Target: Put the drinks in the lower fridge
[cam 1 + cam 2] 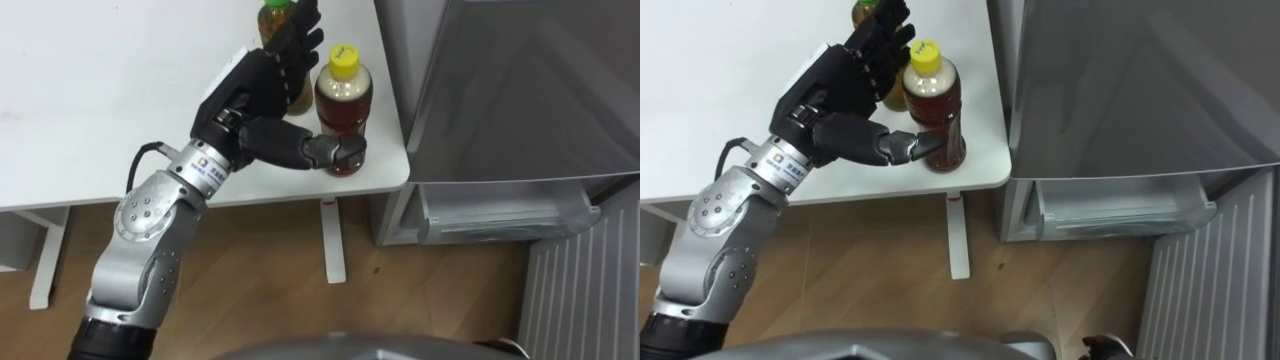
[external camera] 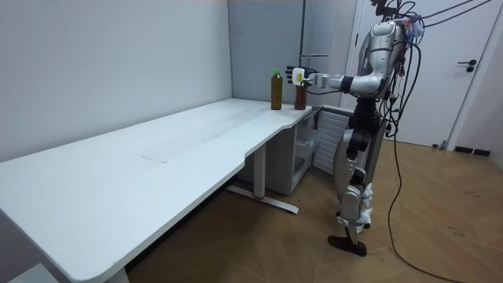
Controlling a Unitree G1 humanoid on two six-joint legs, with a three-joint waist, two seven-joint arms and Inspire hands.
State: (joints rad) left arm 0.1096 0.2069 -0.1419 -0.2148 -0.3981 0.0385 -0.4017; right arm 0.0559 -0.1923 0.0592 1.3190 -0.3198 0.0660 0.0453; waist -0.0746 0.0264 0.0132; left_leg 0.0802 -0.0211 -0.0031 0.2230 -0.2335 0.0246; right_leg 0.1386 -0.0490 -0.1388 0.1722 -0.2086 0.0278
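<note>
Left hand (image 1: 255,95) is at the upright clear plastic bottle of brown tea with a yellow cap (image 1: 345,100), near the corner of the white table (image 1: 100,100). The bottle's long axis is vertical and it sits in the gap on the hand's right. The thumb tip is in front of its upper part, clear of it. The fingers (image 1: 295,45) are straight and loosely spread behind it, not wrapped. A green-capped bottle (image 1: 272,18) stands beyond the fingers. The grey fridge's lower compartment (image 1: 500,215) is right of the hand and below it. Likely next: close the fingers.

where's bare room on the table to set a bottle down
The white table is bare everywhere left of the left hand, out to its front edge. Crowded only at the corner beside the fridge: yellow-capped bottle, green-capped bottle and the hand.
</note>
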